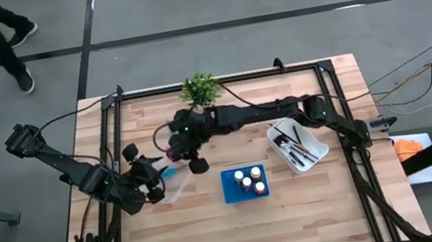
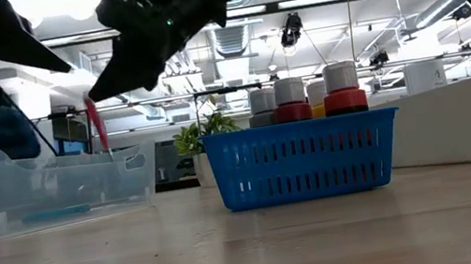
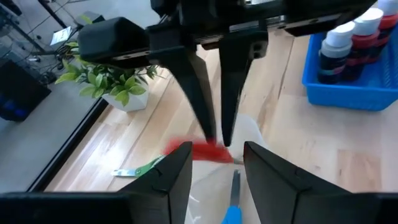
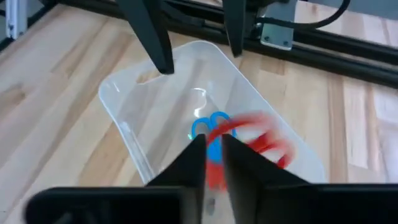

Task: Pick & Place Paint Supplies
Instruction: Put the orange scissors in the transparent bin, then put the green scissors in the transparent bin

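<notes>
My right gripper (image 4: 213, 149) hangs over a clear plastic bin (image 4: 155, 118) near the table's left-middle, shut on red-handled scissors (image 4: 258, 140), which show blurred. Blue-handled scissors (image 4: 211, 127) lie inside that bin. My left gripper (image 3: 216, 163) stands open at the bin's left end, its fingers (image 4: 152, 37) spread over the rim; whether they touch it, I cannot tell. Green-handled scissors (image 3: 138, 168) lie on the table toward the plant. A blue basket (image 1: 232, 190) holds upright paint bottles (image 1: 248, 180). A white bin (image 1: 312, 144) holds brushes (image 1: 292, 141). My right gripper pinches the red scissors between its two fingers (image 3: 202, 106) at a slant. The red handles (image 2: 97, 125) hang below the fingertips, lifted clear over the clear bin. Blur hides which part sits between the fingers.
A small green potted plant (image 1: 200, 89) stands at the table's far edge. A black frame (image 1: 218, 79) runs around the tabletop. A person's legs (image 1: 4, 38) show on the floor beyond the far left corner. Bare wood lies along the near side.
</notes>
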